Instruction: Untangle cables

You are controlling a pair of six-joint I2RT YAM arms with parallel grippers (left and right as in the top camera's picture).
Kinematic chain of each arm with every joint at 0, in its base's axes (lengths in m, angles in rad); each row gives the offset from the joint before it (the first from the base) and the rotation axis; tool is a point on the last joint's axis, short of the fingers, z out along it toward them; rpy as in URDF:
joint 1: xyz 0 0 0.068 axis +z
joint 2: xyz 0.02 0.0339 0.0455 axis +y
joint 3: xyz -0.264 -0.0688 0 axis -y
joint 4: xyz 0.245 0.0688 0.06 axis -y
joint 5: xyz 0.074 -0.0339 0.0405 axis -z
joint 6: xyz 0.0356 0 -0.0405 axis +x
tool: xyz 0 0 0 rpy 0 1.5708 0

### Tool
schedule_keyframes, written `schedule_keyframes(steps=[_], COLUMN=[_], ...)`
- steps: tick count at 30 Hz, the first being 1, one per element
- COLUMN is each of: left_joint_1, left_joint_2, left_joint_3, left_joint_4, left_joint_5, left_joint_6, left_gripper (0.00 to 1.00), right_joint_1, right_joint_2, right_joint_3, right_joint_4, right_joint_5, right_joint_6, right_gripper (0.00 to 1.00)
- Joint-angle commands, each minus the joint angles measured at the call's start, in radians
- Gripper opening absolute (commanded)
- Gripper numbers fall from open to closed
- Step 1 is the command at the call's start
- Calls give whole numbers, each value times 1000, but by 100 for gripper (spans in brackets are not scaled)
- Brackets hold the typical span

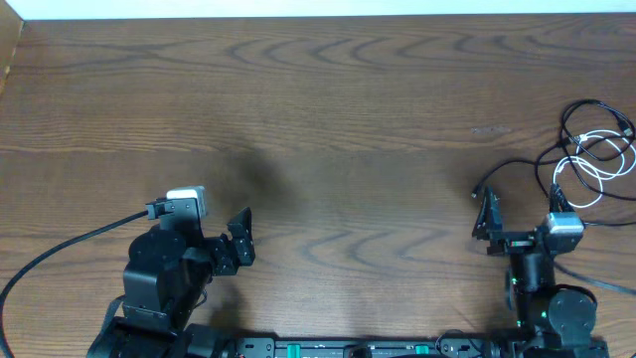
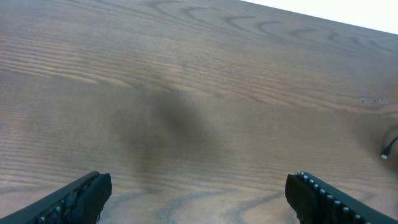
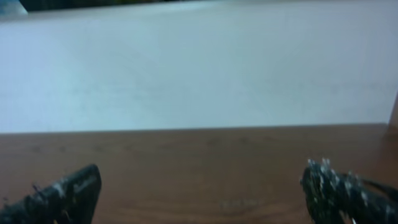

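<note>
The black cable [image 1: 593, 117] and the white cable [image 1: 599, 164] lie looped over each other at the table's far right edge. A black strand runs left from the loops to a plug end [image 1: 478, 191]. My right gripper [image 1: 488, 221] is open and empty, just in front of that plug end and left of the loops. My left gripper [image 1: 241, 241] is open and empty at the front left, far from the cables. The left wrist view shows its wide-apart fingers [image 2: 199, 190] and the black plug end [image 2: 387, 151] at the right edge. The right wrist view shows open fingers [image 3: 202, 186] and no cable.
The wooden table [image 1: 328, 119] stretches across the view, with a white wall [image 3: 199, 68] beyond its far edge. A thick black arm wire [image 1: 70, 244] trails off to the left of the left arm.
</note>
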Motion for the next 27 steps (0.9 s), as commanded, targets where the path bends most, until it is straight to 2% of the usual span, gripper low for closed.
schedule_keyframes(steps=[1, 3, 10, 19, 22, 27], left_joint_1=[-2, -2, -2, -2, -2, -2], left_joint_2=[-2, -2, -2, -2, -2, -2], left_joint_3=[-6, -6, -6, -6, -6, -6], left_joint_4=[1, 1, 1, 1, 1, 1], left_joint_5=[-2, -2, -2, -2, -2, -2], left_joint_6=[10, 10, 10, 10, 10, 10], left_gripper=[94, 94, 94, 94, 94, 94], right_joint_1=[-2, -2, 19, 31, 32, 32], right_joint_2=[-43, -42, -42, -42, -42, -42], right_joint_3=[-76, -105, -105, -105, -105, -105], right_joint_4=[85, 138, 129, -61, -136, -133], right_joint_5=[7, 8, 12, -106, -109, -101], right_joint_6=[9, 9, -26, -163, -156, -156], right_gripper=[99, 99, 99, 99, 99, 99])
